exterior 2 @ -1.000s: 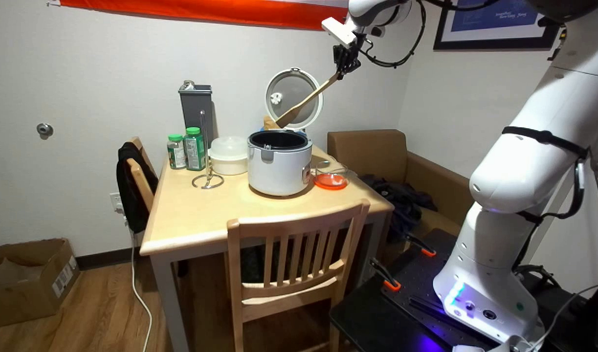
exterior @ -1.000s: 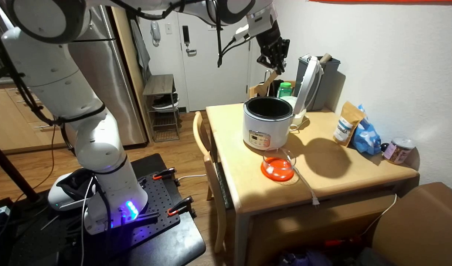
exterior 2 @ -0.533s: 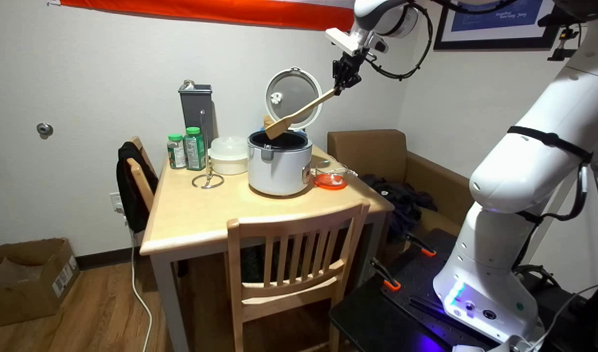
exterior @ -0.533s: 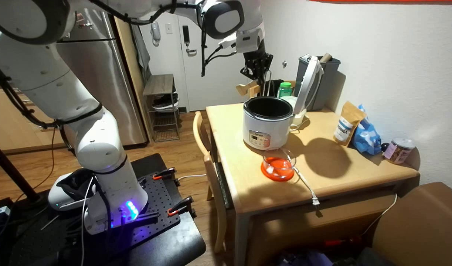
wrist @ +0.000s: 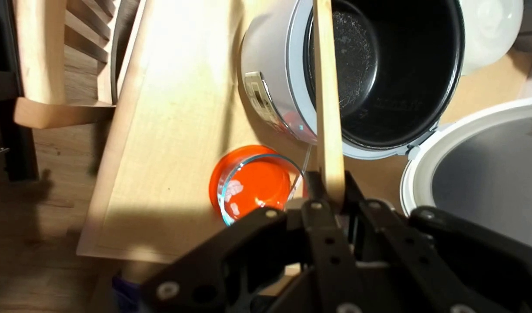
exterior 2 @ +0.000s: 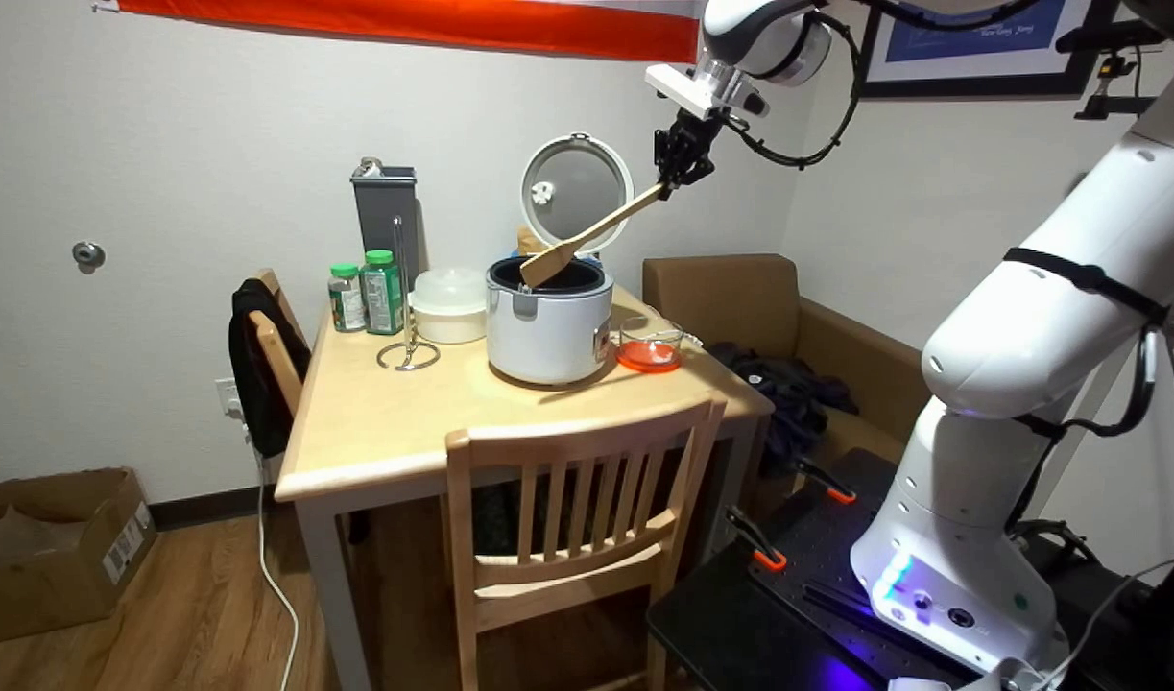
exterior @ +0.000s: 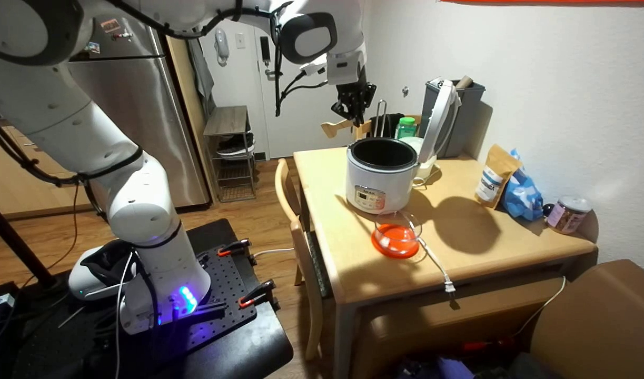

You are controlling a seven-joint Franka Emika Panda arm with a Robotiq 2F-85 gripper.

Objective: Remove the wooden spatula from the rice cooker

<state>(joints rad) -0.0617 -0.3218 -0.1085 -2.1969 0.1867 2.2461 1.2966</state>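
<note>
The rice cooker is a round white pot (exterior: 374, 181) with a black inside, also in view (exterior 2: 548, 336) and in the wrist view (wrist: 266, 65). Its lid (exterior 2: 579, 192) stands open. My gripper (exterior 2: 667, 189) is above the cooker, shut on the handle end of the wooden spatula (exterior 2: 610, 223). The spatula slants down; its blade overlaps the cooker's opening in that exterior view. In an exterior view the blade (exterior: 332, 129) shows outside the cooker, beyond its rim, with the gripper (exterior: 356, 122) above. In the wrist view the handle (wrist: 329, 95) crosses over the cooker's rim from the gripper (wrist: 334, 187).
A glass bowl on an orange-red dish (exterior: 395, 247) stands beside the cooker. A metal paper-towel stand (exterior 2: 407, 326), green-capped bottles (exterior 2: 382, 293) and a white lidded container (exterior 2: 450, 312) are on the table (exterior 2: 375, 413). A chair (exterior 2: 587, 432) stands at the table's side; bags (exterior: 495, 179) lie by the wall.
My gripper has moved down with the spatula, leftward in one exterior view and straight down in another. The spatula's blade has come lower and toward the chair side. The cooker has not moved.
</note>
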